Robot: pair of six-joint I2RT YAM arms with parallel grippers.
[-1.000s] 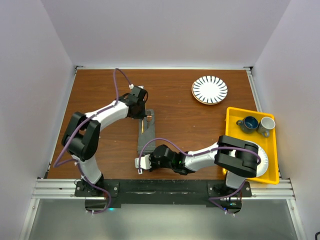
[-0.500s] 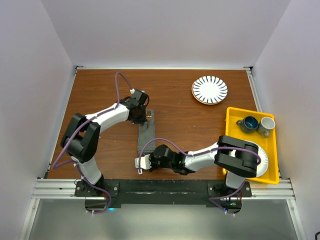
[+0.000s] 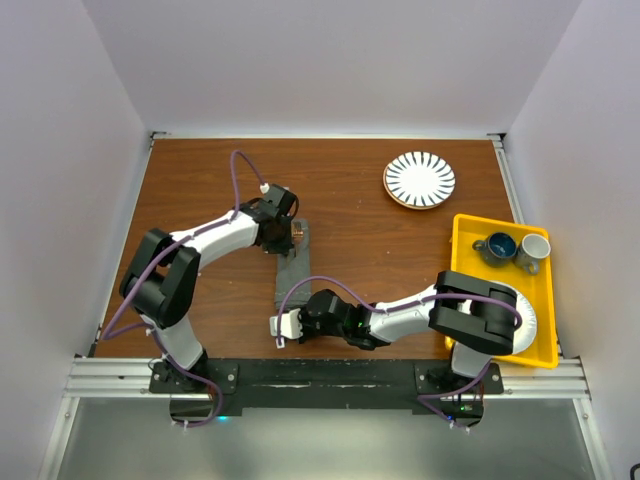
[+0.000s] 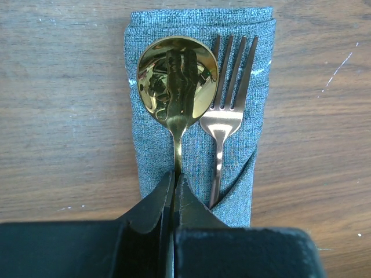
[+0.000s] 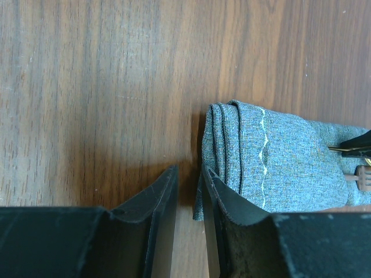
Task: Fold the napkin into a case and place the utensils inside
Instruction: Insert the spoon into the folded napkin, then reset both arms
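Observation:
The napkin lies folded as a narrow dark grey case (image 3: 292, 275) on the wooden table. In the left wrist view a gold spoon (image 4: 177, 75) and a gold fork (image 4: 229, 87) rest side by side on the case (image 4: 197, 153). The fork's handle slips under a diagonal fold. My left gripper (image 4: 174, 178) is shut on the spoon's handle, over the case's far end (image 3: 287, 236). My right gripper (image 5: 188, 171) sits at the case's near end (image 3: 284, 316), jaws slightly apart over bare wood. A corner of the napkin (image 5: 261, 156) touches the inner face of its right finger.
A striped plate (image 3: 419, 179) sits at the back right. A yellow tray (image 3: 462, 290) along the right edge holds a dark blue cup (image 3: 497, 247), a pale cup (image 3: 532, 250) and a white dish (image 3: 528, 325) partly under my right arm.
My left gripper has shifted a little nearer over the case's far end, still shut on the spoon. The right arm has not moved.

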